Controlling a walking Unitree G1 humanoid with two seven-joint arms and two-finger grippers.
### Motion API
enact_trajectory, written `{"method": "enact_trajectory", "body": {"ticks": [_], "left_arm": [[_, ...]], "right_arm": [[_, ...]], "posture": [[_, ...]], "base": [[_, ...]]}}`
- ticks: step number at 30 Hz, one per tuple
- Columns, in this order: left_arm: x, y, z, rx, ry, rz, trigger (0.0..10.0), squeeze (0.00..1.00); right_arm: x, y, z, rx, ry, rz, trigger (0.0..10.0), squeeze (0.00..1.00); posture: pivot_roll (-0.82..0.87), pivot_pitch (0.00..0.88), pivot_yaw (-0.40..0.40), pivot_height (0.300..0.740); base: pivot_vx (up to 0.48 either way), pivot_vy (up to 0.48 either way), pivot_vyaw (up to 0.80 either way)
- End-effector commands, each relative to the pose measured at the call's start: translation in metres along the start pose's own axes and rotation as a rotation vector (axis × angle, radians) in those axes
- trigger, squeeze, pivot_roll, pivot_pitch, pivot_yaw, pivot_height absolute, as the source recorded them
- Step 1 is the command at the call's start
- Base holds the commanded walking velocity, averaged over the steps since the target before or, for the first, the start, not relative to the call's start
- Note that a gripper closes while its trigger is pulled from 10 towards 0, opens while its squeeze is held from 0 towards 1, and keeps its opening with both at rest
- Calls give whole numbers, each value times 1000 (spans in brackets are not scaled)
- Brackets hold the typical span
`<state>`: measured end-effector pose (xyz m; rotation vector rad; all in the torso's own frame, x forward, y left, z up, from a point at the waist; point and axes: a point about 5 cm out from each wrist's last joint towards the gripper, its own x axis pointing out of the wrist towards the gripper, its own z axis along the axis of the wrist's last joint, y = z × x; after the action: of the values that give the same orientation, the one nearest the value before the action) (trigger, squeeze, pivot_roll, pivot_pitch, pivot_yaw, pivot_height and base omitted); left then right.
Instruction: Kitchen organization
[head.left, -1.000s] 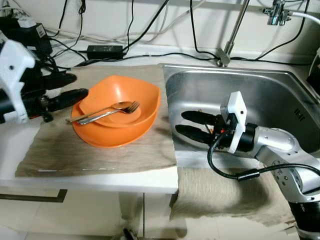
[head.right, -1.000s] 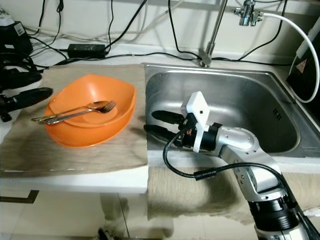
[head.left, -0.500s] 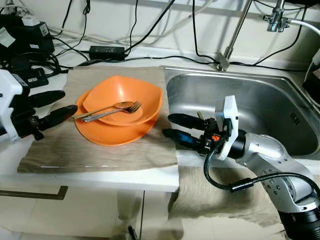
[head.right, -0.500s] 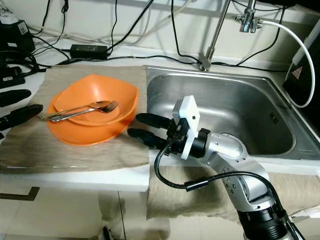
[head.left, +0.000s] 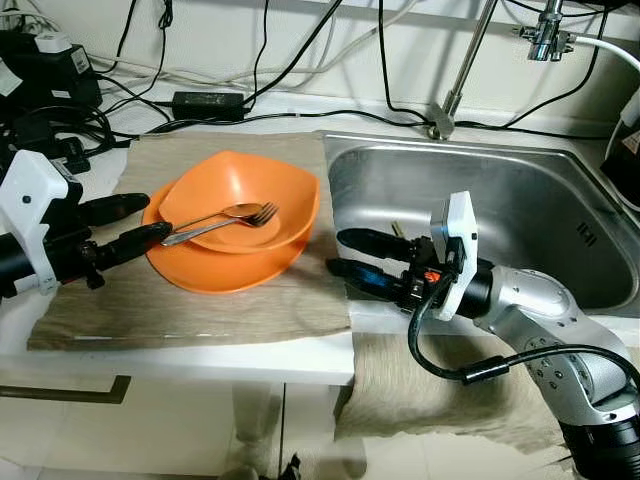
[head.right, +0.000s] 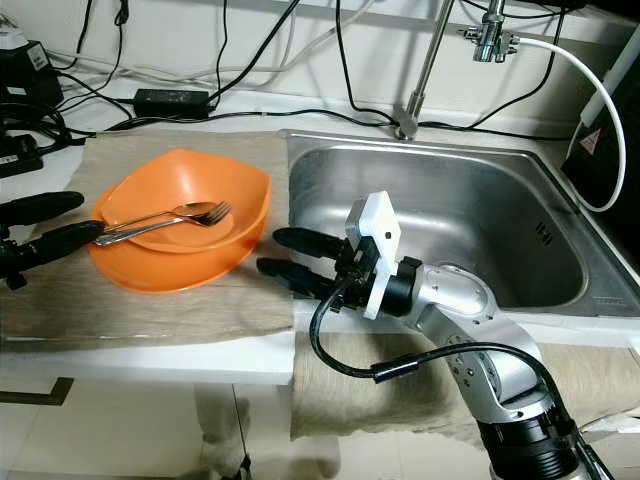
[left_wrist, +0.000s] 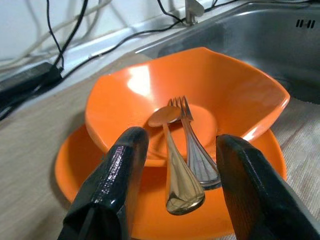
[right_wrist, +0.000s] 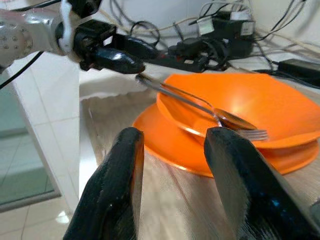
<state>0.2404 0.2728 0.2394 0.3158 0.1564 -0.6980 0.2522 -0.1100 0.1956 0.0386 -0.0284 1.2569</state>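
On the mat (head.left: 120, 300), at the sink's (head.left: 520, 200) nine o'clock, an orange bowl (head.left: 240, 195) sits in an orange plate (head.left: 210, 275), with a spoon (left_wrist: 172, 165) and fork (left_wrist: 197, 150) lying across the bowl, handles pointing out toward the left gripper (head.left: 130, 222). Its fingers are spread, tips bracketing the handle ends without closing on them. Both utensils look thin, stiff, smooth metal, likely slippery; the overhanging handles seem the best place to pinch. The bowl and plate look light plastic and may skid or tip. The right gripper (head.left: 352, 254), fingers spread and empty, hovers at the bowl's three o'clock over the sink's edge. Cables (head.left: 60, 130) crowd the counter at twelve o'clock.
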Motion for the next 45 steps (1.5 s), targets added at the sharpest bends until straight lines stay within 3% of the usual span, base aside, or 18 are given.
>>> {"method": "enact_trajectory", "body": {"ticks": [1, 6, 19, 31, 32, 33, 34, 35, 36, 41, 42, 43, 45], "left_arm": [[2, -3, -2, -20, 15, -26, 10000, 0], [1, 1, -11, -29, 77, 19, 10000, 0], [-4, 14, -17, -88, 57, 76, 10000, 0], [-2, 13, -17, -110, 41, 37, 10000, 0], [-2, 12, -17, -112, 40, 34, 9059, 0], [-2, 12, -17, -112, 40, 34, 9059, 0], [-1, 12, -17, -113, 39, 31, 8157, 0], [-1, 12, -17, -113, 39, 30, 8157, 0], [-1, 13, -17, -111, 39, 29, 10000, 0], [1, 13, -18, -115, 43, 26, 10000, 0], [1, 13, -19, -119, 45, 25, 8000, 0], [1, 13, -19, -125, 47, 26, 4706, 0], [1, 13, -19, -125, 47, 26, 4706, 0]], "right_arm": [[0, 5, 3, -13, 3, 31, 10000, 0], [0, 5, 2, -13, 7, 35, 10000, 0], [-1, 4, 3, -19, 13, 32, 10000, 0], [-1, 3, 3, -22, 12, 26, 10000, 0], [-2, 3, 3, -23, 12, 25, 10000, 0], [-2, 3, 3, -23, 12, 25, 10000, 0], [-2, 3, 3, -23, 13, 24, 10000, 0], [-2, 3, 3, -24, 13, 24, 10000, 0], [-2, 3, 3, -24, 13, 23, 10000, 0], [-2, 3, 3, -25, 13, 21, 10000, 0], [-2, 3, 3, -25, 13, 20, 10000, 0], [-2, 3, 3, -26, 13, 20, 10000, 0], [-2, 3, 3, -26, 13, 20, 10000, 0]], "posture": [[9, 0, -54, 740], [9, 0, -52, 740], [8, 0, -48, 740], [8, 0, -44, 740], [7, 0, -43, 740], [7, 0, -43, 740], [6, 0, -41, 740], [6, 0, -41, 740], [6, 0, -40, 740], [6, 0, -39, 740], [6, 0, -38, 740], [6, 0, -38, 740], [6, 0, -38, 740]], "base": [[0, 0, 0], [0, 0, 0], [0, 0, 0], [0, 0, 0], [0, 0, 0], [0, 0, 0], [0, 0, 0], [0, 0, 0], [0, 0, 0], [0, 0, 0], [0, 0, 0], [0, 0, 0], [0, 0, 0]]}}
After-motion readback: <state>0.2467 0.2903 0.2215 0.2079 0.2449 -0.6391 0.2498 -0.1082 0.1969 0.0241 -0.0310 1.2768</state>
